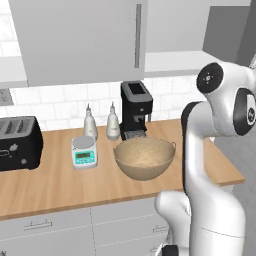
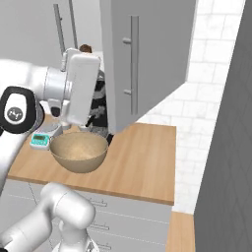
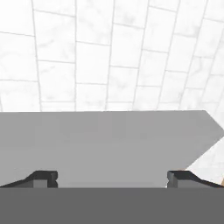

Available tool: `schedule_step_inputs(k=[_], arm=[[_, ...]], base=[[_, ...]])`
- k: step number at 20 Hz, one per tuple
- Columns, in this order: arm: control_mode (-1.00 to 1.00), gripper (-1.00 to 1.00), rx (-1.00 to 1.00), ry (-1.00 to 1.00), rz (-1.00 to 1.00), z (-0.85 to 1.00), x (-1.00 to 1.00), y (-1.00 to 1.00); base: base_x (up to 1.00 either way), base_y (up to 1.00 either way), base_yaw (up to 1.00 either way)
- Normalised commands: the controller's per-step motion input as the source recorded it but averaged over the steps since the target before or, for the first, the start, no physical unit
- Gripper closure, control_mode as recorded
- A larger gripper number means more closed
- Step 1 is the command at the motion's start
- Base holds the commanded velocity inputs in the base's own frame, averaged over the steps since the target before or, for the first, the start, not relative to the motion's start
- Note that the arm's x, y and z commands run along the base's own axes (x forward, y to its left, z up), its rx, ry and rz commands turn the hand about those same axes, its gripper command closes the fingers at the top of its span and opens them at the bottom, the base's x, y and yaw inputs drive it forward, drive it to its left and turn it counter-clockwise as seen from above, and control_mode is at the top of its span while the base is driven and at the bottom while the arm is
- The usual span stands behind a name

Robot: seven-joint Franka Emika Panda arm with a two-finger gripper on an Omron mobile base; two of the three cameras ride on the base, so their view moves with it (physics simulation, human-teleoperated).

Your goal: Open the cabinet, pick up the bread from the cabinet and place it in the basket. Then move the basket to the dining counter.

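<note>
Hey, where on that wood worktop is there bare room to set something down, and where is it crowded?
Bare wood lies right of the basket, out to the worktop's end by the tiled wall, and along the front edge before the toaster and scale. It is crowded at the back: two bottles and the coffee machine sit close behind the basket, and the scale sits to its left.

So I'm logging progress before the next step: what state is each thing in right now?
cabinet: right door swung open, left door shut.
bread: on the cabinet shelf, not picked up.
basket: upright on the worktop, empty.
end effector: open, holding nothing, below the cabinet facing the tiled wall.
</note>
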Motion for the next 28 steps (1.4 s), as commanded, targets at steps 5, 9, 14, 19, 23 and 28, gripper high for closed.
schedule_step_inputs(k=[5,9,14,19,23,28], arm=[[-1.0,-1.0,0.04,-0.15,-0.29,-0.4,0.58,-1.0],[-1.0,-1.0,0.02,-0.18,-0.23,-0.23,0.5,-0.95],[-1.0,-1.0,0.0,-0.13,-0.25,-0.22,0.76,-0.1],[-1.0,-1.0,0.0,-0.24,-0.09,-0.21,0.39,0.98],[-1.0,-1.0,0.0,-0.19,0.0,-0.09,0.12,1.0],[-1.0,-1.0,-0.04,-0.01,0.15,0.01,0.06,1.0]], base=[[0.0,0.0,0.0],[0.0,0.0,0.0],[0.0,0.0,0.0],[0.0,0.0,0.0],[0.0,0.0,0.0],[0.0,0.0,0.0]])
